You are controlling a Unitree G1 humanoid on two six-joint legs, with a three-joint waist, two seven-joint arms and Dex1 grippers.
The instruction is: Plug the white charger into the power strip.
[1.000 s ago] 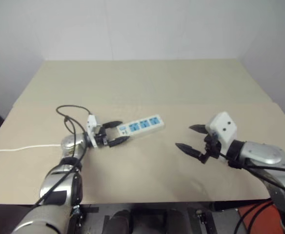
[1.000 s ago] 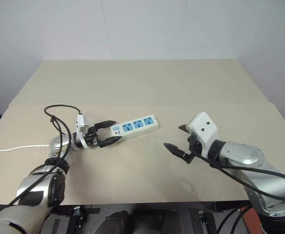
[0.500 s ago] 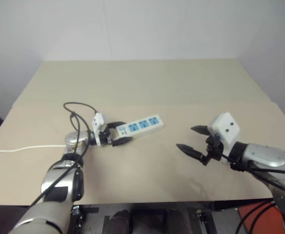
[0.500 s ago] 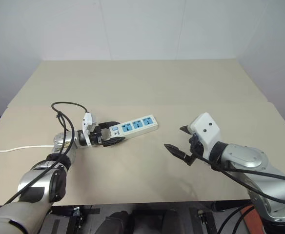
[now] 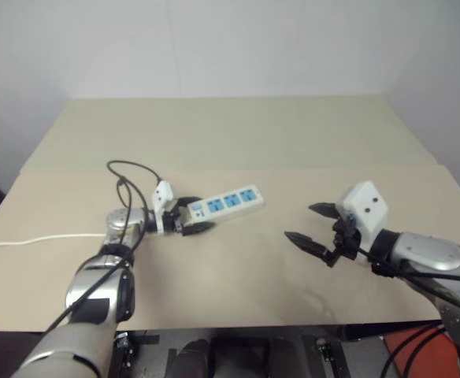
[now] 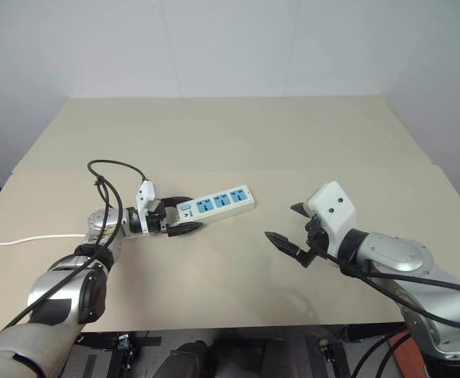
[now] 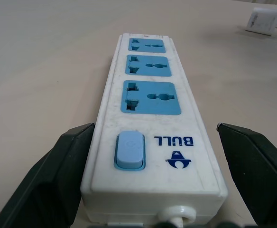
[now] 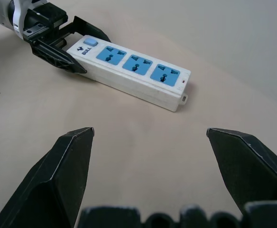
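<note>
Power strip (image 7: 150, 142): long white bar, three blue-faced sockets in a row, a pale blue switch (image 7: 129, 150) at the cord end, "BULL" mark beside it; lay flat on the beige bench (image 5: 238, 134). Left pincer (image 6: 181, 217) stood apart, one finger on either side of the strip's switch end. White charger (image 7: 265, 22): small rounded cube, lay on the bench beyond the strip's far end. Right pincer (image 5: 309, 224) stood apart, well away from the strip, holding nothing.

head pair: high, facing down on table (image 5: 238, 134) | left wrist: close, low along strip (image 7: 150, 123) | right wrist: farther, same strip
</note>
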